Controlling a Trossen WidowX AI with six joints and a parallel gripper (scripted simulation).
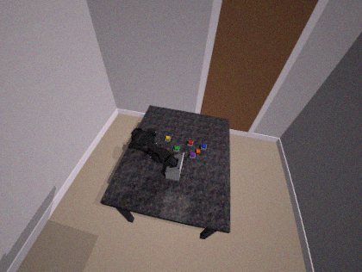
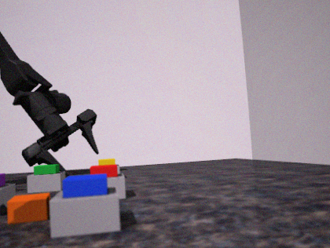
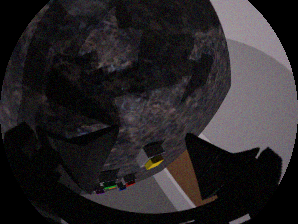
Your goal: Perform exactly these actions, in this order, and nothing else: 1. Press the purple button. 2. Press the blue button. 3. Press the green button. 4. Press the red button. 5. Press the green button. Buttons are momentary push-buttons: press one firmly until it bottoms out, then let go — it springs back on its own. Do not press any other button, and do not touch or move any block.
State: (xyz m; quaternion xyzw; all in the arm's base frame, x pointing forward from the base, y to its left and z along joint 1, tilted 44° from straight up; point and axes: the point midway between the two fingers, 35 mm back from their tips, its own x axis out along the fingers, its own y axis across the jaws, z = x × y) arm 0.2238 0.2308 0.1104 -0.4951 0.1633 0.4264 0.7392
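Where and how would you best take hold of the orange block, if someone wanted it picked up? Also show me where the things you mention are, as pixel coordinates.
I'd grip the orange block (image 1: 198,151) (image 2: 28,209) by two opposite upright sides, coming from straight above. It is low and boxy with a flat top, while the blue button (image 1: 203,146) (image 2: 85,208) stands close by, so a sideways approach could bump it.
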